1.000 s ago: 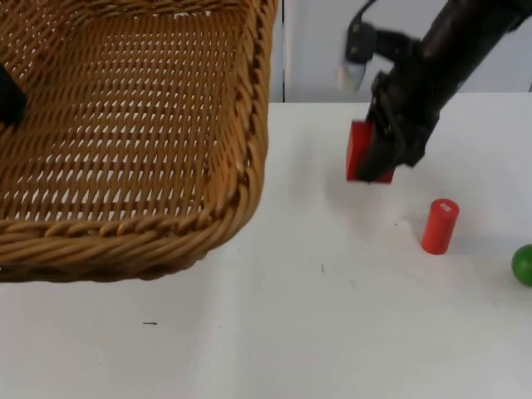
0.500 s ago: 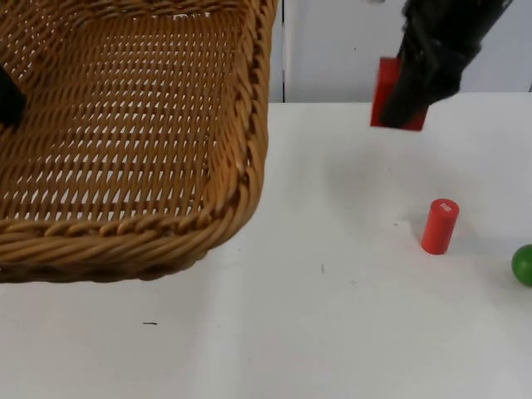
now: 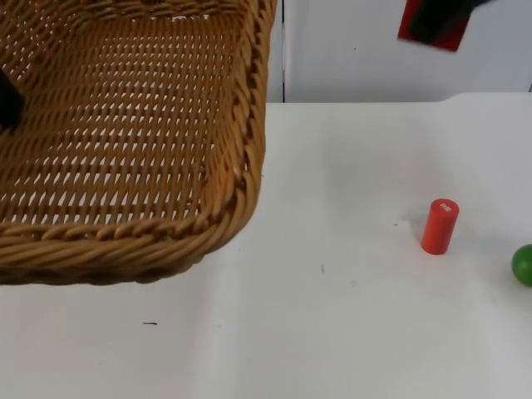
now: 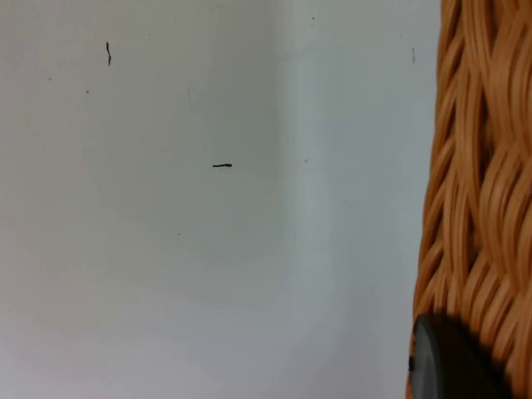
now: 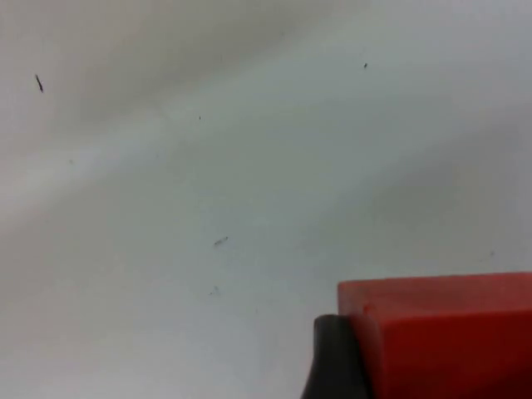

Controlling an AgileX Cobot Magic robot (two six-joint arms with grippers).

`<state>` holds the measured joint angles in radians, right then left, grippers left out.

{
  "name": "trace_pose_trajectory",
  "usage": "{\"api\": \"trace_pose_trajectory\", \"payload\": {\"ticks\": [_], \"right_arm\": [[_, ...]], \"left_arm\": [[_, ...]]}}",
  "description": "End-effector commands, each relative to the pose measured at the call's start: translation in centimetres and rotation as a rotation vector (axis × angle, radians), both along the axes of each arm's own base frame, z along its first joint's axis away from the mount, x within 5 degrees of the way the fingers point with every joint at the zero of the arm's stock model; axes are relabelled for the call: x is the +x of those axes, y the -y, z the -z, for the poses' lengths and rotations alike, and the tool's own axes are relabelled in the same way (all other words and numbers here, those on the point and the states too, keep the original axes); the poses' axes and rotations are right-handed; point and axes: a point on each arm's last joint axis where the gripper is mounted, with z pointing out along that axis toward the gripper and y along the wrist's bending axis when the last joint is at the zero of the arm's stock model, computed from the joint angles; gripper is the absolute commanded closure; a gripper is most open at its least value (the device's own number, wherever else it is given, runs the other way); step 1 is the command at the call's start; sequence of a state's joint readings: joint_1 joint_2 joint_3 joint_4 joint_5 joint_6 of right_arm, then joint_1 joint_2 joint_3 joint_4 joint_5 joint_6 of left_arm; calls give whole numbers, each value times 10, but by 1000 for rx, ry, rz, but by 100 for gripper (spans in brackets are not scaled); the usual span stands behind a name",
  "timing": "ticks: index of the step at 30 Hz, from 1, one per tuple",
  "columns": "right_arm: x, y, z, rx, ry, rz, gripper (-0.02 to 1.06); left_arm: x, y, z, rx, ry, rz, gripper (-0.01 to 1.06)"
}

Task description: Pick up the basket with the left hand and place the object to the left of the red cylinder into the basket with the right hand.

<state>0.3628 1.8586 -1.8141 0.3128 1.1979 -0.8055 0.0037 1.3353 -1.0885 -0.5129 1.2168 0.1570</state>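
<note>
A large woven wicker basket [image 3: 241, 166] hangs lifted over the table's left side. My left gripper [image 3: 8, 98] is shut on its left rim; the rim [image 4: 482, 208] and one black fingertip [image 4: 449, 362] show in the left wrist view. My right gripper [image 3: 434, 15] is high up in front of the partition wall, shut on a red block [image 3: 445, 40]. The right wrist view has the block [image 5: 449, 332] beside a black fingertip [image 5: 337, 357], well above the white table. The red cylinder [image 3: 439, 225] stands upright on the table at the right.
A green ball [image 3: 524, 264] lies at the table's right edge, just right of the cylinder. The grey partition wall [image 3: 349, 50] closes the back. White table top [image 3: 332, 316] lies open in front of the basket and left of the cylinder.
My right gripper has risen from the table with the red block, from beside the cylinder up to the picture's upper edge. The basket and left gripper have held still.
</note>
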Motion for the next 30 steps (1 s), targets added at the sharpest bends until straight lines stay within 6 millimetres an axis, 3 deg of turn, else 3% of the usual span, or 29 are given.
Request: {"api": "trace_pose_trajectory", "payload": {"ticks": [1, 9, 30], "right_arm": [[-16, 2, -25, 31, 27, 5, 104], [-32, 8, -50, 59, 80, 25, 104], [-32, 8, -51, 60, 81, 26, 104]], "left_arm": [[-2, 2, -3, -14, 7, 4, 105], [-2, 2, -3, -12, 9, 7, 105], [-2, 3, -4, -17, 21, 28, 105]]}}
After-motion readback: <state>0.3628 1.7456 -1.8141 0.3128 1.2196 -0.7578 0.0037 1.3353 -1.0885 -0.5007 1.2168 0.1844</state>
